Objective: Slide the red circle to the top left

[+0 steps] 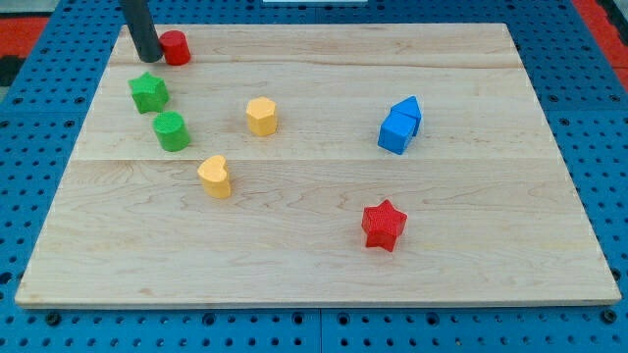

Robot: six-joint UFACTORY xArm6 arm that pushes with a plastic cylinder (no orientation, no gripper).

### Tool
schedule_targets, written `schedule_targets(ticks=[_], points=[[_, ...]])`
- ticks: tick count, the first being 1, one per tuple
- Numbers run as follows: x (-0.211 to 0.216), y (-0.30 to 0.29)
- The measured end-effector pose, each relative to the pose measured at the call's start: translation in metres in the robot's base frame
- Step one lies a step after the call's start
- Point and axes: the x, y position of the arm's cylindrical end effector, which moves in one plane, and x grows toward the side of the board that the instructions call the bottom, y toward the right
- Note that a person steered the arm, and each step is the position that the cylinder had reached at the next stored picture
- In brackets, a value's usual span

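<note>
Item: our tip [147, 57], lower end of a straight dark rod; nothing to open or close, bare against the pale wooden board [324, 260].

Item: small red circle block [176, 47], touching the tip's right side, near the board's top-left corner.

Item: green star block [148, 92], just below the tip; green cylinder block [171, 130] lower still.

Step, we judge: final placement, nearly done. Next move: perhaps a slight leftward nudge, which requires rounding to the circle's right.

A pale wooden board [324, 196] lies before me on a blue pegboard [589, 108], with red flooring [39, 29] at the view's top corners.
</note>
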Motion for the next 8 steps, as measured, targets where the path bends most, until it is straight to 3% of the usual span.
schedule_targets(ticks=[3, 6, 8], points=[[0.010, 0.007], [0.010, 0.067], [-0.048, 0.053]])
